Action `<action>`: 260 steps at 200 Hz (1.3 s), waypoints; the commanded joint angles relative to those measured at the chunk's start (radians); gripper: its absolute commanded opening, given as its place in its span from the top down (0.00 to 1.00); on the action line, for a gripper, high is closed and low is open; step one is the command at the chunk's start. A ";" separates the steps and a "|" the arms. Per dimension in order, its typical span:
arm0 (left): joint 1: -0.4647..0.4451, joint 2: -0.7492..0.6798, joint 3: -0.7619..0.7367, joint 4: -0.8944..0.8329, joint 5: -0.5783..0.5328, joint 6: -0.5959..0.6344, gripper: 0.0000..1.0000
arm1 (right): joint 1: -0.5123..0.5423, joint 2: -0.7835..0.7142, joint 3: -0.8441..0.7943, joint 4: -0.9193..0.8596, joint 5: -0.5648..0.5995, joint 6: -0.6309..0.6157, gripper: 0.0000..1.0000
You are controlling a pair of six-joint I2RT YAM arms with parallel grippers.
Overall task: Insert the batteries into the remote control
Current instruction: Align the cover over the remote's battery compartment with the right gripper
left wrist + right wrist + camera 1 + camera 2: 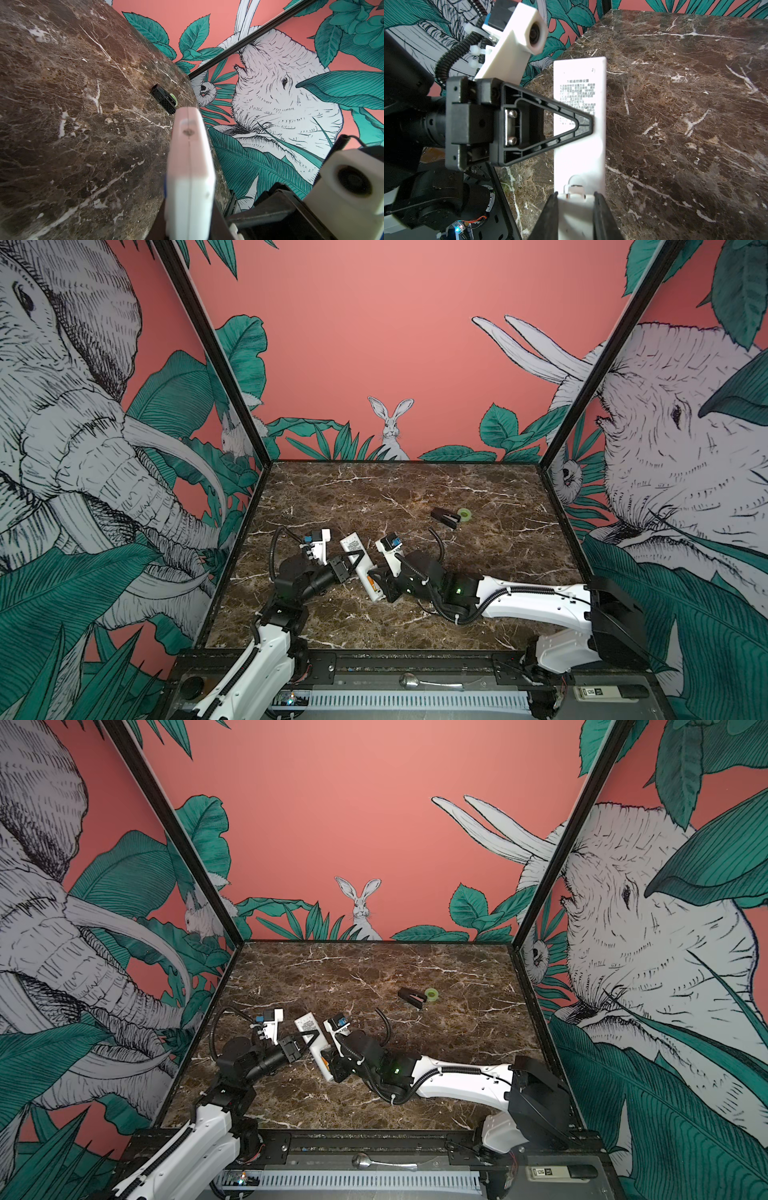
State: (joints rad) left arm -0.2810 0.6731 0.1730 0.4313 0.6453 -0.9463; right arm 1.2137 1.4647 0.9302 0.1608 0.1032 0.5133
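The remote control (365, 573) is being held back-up at the desk's (415, 497) front middle, an orange battery (372, 583) showing in its near end; the left pincer (358, 554) is clamping its middle, the right pincer (575, 199) gripping that near end; both arms are reaching low, inward; a black stapler (444, 517) and green tape roll (464, 514) are sitting close together, far right.

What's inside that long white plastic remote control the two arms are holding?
A bit of orange battery shows in the long white plastic remote control, near its end. The right gripper covers the rest, so a second battery cannot be seen.
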 commanded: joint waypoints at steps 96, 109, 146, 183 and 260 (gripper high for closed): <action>-0.004 -0.017 -0.007 0.041 -0.001 -0.011 1.00 | 0.014 0.025 0.005 0.039 0.034 0.021 0.93; -0.004 -0.017 -0.009 0.043 0.000 -0.012 1.00 | 0.014 0.028 0.004 0.041 0.036 0.021 0.93; -0.004 -0.022 -0.010 0.041 -0.001 -0.013 1.00 | 0.017 0.034 0.002 0.041 0.040 0.021 0.93; -0.004 -0.022 -0.009 0.041 -0.003 -0.014 1.00 | 0.018 0.044 0.002 0.043 0.043 0.019 0.93; -0.004 -0.023 -0.010 0.042 -0.002 -0.015 1.00 | 0.029 0.065 0.013 0.017 0.060 0.008 0.93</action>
State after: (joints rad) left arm -0.2810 0.6655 0.1650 0.4301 0.6376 -0.9497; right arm 1.2316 1.5196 0.9302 0.1692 0.1322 0.5205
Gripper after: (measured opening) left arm 0.202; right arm 0.243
